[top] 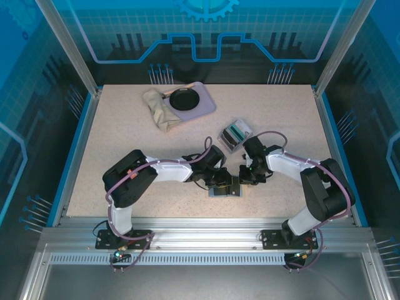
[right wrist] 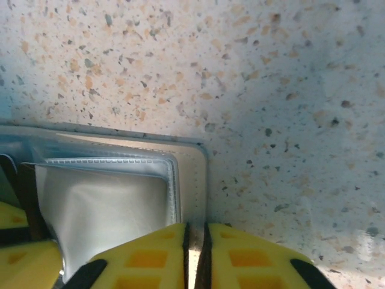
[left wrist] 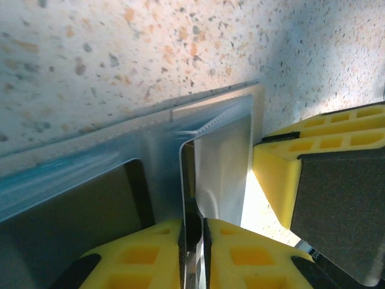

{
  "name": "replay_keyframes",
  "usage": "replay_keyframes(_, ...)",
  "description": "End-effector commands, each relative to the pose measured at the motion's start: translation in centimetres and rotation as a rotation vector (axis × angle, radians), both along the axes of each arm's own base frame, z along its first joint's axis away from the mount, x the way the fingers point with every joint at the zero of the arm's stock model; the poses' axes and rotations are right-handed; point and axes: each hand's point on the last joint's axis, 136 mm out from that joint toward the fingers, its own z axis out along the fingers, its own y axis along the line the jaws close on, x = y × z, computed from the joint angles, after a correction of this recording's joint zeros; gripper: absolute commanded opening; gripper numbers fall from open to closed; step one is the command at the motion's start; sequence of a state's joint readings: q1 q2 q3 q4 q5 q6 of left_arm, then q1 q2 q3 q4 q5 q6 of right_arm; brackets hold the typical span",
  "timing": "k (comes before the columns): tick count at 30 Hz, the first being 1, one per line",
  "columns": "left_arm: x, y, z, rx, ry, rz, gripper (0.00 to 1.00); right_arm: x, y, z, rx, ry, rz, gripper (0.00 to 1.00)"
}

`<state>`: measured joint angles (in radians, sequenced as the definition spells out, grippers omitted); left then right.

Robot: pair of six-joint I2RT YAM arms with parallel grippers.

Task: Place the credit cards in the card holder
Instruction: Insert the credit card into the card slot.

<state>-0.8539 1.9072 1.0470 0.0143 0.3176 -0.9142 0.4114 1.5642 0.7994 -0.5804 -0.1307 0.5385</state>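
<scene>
**Item:** card holder (top: 225, 190). Lies open and flat on the worktop (top: 125, 144), toward 6 o'clock of its centre, between the two arms.

**Appearance:** in the wrist views, a cream stitched border around a clear, glossy pocket window over pale lining. The corners are rounded and the build is thin and limp. No card can be made out in the visible pocket.

**Companion item:** credit cards (top: 236, 133). They stand edge-up as teal, white and dark stripes in a grey tray (top: 249, 129), at about 1 o'clock from the holder and apart from it.

**Left tool** (left wrist: 194, 226): pads drawn together on a thin leaf of the holder, near its middle, by the fold.

**Right tool** (right wrist: 195, 227): pads pinched on the holder's cream border, at its 3 o'clock side.

**Hazards (judged):**
- Opposed pulls from the two arms could crease or tear the soft pocket.
- The slick window may slip from either pinch, so the pocket falls shut.
- Both tools are occupied, so fetching a card means releasing one side, and the holder may then shift or fold.
- The tools sit close together, so a careless turn risks the yellow fingers knocking together.
</scene>
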Motion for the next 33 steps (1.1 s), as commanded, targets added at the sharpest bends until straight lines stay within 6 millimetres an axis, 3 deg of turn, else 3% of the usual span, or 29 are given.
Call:
replay_keyframes(1,-0.9,-1.0,-0.1,0.004,0.035,-0.027,0.18,-2.0,0.8,-1.5,0.058,0.090,-0.018,0.12)
replay_keyframes(9,-1.1,-1.4,0.6,-0.016,0.043,-0.030,0.28,-2.0,0.7,-1.2,0.066,0.081,-0.042,0.11)
replay_keyframes(16,-0.2,1.2,3.8,0.056,-0.090,0.000,0.46,-0.9,-0.6,1.0,-0.007,-0.003,-0.011,0.31)
replay_keyframes(21,0.1,3.9,5.9,0.127,-0.173,0.026,0.58,-0.7,-0.5,2.9,0.002,-0.040,0.035,0.45)
replay_keyframes(24,0.2,5.9,5.6,0.160,-0.155,0.065,0.61,-0.9,0.1,3.7,0.037,-0.041,0.057,0.49)
replay_keyframes(28,-0.2,8.9,3.4,0.196,-0.069,0.145,0.64,-1.4,0.6,3.4,0.041,-0.017,0.077,0.56)
replay_keyframes(33,-0.9,9.5,1.6,0.158,0.018,0.172,0.65,-1.8,1.1,2.1,0.044,0.030,0.090,0.54)
